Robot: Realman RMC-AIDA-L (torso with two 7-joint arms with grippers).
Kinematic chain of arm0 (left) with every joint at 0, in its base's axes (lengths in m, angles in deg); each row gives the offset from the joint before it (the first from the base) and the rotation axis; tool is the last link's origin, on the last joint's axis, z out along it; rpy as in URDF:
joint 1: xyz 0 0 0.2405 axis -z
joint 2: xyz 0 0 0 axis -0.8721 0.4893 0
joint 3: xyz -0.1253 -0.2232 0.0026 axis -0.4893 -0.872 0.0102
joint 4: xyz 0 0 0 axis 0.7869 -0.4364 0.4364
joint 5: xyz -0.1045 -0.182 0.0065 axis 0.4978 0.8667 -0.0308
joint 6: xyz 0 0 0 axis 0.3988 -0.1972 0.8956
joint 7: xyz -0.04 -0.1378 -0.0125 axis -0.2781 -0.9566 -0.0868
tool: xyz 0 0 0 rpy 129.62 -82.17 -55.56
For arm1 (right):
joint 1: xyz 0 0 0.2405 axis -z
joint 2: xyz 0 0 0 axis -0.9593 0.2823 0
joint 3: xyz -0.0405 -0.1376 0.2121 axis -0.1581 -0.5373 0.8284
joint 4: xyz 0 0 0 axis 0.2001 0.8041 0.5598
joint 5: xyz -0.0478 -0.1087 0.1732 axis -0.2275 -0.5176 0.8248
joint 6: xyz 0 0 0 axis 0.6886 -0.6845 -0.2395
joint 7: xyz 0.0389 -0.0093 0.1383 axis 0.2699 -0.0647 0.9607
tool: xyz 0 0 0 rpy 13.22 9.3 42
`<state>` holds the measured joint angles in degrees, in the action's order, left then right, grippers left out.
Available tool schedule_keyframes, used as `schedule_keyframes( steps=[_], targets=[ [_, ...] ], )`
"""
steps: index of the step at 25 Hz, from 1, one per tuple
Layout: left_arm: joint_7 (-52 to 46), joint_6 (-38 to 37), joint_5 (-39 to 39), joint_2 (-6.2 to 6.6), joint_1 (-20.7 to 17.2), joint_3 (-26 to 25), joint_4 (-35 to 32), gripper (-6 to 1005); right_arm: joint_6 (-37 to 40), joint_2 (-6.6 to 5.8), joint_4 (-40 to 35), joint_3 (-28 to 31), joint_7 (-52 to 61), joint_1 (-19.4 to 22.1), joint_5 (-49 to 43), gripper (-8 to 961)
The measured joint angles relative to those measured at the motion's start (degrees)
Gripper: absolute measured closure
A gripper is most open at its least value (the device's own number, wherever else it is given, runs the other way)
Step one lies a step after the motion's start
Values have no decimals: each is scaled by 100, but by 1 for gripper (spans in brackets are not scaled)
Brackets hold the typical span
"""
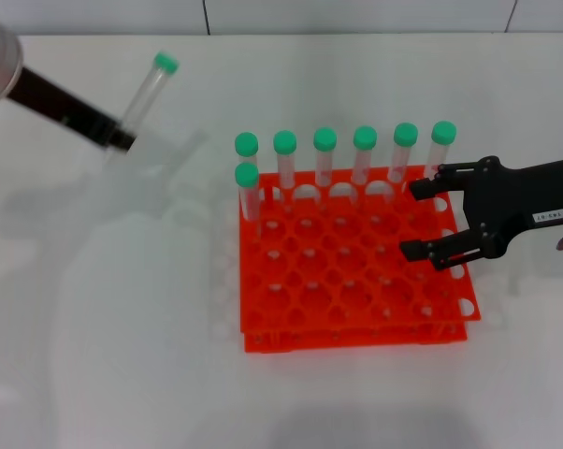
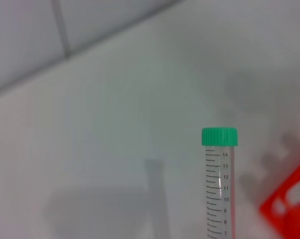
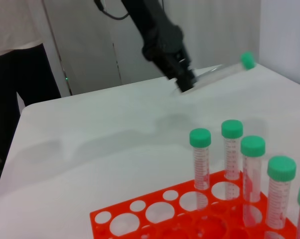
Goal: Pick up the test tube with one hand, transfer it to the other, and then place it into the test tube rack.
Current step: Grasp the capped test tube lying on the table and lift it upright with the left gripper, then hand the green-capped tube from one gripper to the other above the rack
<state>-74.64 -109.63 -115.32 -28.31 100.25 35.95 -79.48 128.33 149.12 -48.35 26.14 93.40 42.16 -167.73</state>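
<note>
Test tube (image 2: 219,184) — lower end cut off by frame edge.

white table (image 1: 94,327), orange test tube rack (image 1: 356,281) standing on it

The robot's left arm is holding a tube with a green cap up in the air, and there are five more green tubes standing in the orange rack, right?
Not quite: seven tubes stand in the test tube rack, not five. The head view shows six in the back row and one in front of them at the left end. The rest is right: the left gripper holds the test tube up, away from the rack.
</note>
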Motion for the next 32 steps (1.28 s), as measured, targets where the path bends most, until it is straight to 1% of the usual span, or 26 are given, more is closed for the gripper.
schedule_keyframes(
  steps=[3,6,7,8,9,12,13,14,17,19,21,22,23,25,28,30,32],
  targets=[
    [389,235,346,-28,-116,-1,-176,809,10,-1,-6,7,54,-2,19,120],
    [923,586,931,-47,-278,-5,-319,809,19,-3,-8,13,115,-3,55,121],
    [923,586,931,-47,-278,-5,-319,809,26,-4,-8,15,129,-2,75,121],
    [1418,863,1429,-56,-427,-12,-312,809,37,-5,-8,31,131,1,92,122],
    [1595,954,1587,-60,-478,-15,-300,809,48,-5,-8,46,133,7,99,122],
    [2678,1389,2639,-109,-768,-26,-68,809,74,-3,-8,90,139,29,136,122],
    [2809,1433,2805,-111,-799,-28,-25,809,74,-2,-8,93,141,39,175,123],
    [3067,1511,3126,-116,-850,-43,84,809,72,-2,-6,93,142,50,215,123],
    [3719,1585,3928,-98,-887,-188,583,809,53,0,28,95,142,65,296,124],
    [4045,1512,4350,-33,-827,-326,1036,809,44,2,41,95,143,66,305,124],
    [4314,1350,4707,65,-719,-421,1519,809,43,7,41,96,142,67,315,124],
    [4491,1217,4908,124,-643,-474,1840,809,51,8,33,110,143,68,326,125],
    [4700,1015,5137,216,-523,-533,2277,809,61,8,20,130,142,68,340,125],
    [4976,666,5406,357,-309,-615,2921,809,72,6,11,198,142,72,399,125],
    [5347,155,5538,567,34,-723,3786,809,74,0,11,288,128,75,455,126],
    [5489,26,5522,638,139,-745,4077,809,50,3,18,323,111,77,459,126],
    [5541,-21,5453,663,216,-734,4205,809,35,4,29,328,106,79,490,127]
  ],
)
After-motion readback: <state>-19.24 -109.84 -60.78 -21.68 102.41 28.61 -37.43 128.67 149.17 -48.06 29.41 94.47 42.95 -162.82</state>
